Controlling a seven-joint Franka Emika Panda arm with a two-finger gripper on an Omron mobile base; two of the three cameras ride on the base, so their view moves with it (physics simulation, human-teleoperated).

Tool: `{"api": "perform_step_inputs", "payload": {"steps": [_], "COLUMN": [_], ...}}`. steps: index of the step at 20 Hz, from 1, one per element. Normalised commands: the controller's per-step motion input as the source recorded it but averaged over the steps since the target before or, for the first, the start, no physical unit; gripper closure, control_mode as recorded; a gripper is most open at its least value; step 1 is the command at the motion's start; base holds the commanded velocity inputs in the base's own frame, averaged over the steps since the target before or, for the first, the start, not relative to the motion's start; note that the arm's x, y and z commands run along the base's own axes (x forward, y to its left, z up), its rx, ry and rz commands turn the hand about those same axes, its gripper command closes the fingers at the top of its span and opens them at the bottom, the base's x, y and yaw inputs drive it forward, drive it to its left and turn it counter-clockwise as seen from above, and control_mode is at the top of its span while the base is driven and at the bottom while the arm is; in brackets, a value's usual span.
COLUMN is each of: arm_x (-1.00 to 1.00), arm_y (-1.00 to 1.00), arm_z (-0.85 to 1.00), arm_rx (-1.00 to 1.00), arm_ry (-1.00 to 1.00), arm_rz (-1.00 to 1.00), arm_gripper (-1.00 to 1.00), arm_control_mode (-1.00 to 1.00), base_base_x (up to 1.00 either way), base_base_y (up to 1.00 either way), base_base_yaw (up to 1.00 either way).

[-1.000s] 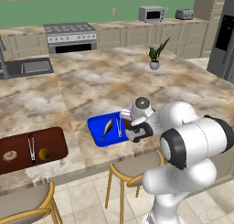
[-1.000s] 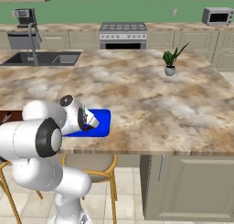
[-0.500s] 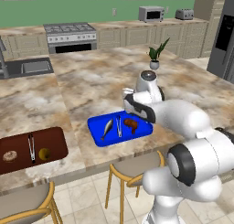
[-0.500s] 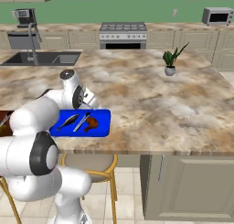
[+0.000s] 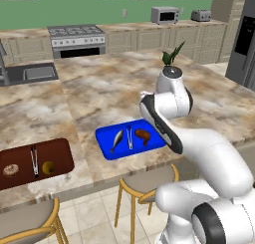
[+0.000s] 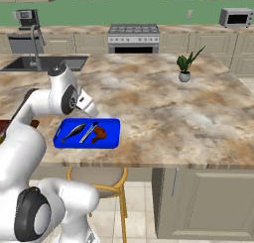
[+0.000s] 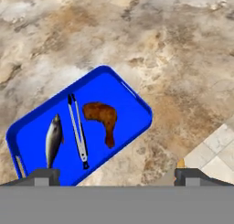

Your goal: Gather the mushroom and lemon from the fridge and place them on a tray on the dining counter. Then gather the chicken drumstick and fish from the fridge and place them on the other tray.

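Hovering w/ jaws spread wide & holding nothing, the dark two-finger gripper hangs above the blue rectangular tray. On it lie silver-grey fish, metal tongs, brown chicken drumstick; tray sits near edge of marble dining counter, kitchen w/ steel stove behind
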Motion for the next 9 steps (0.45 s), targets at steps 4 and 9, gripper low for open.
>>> {"api": "perform_step_inputs", "payload": {"steps": [4,9], "arm_x": [-1.00,-1.00], "arm_y": [0.00,0.00], "arm_z": [0.09,0.05], "arm_rx": [0.00,0.00], "arm_ry": [-0.18,-0.28], "arm_rz": [0.00,0.00], "arm_gripper": [-1.00,-1.00], "arm_control_mode": [-1.00,-1.00], "base_base_x": [0.00,0.00], "base_base_y": [0.00,0.00], "base_base_yaw": [0.00,0.00]}}
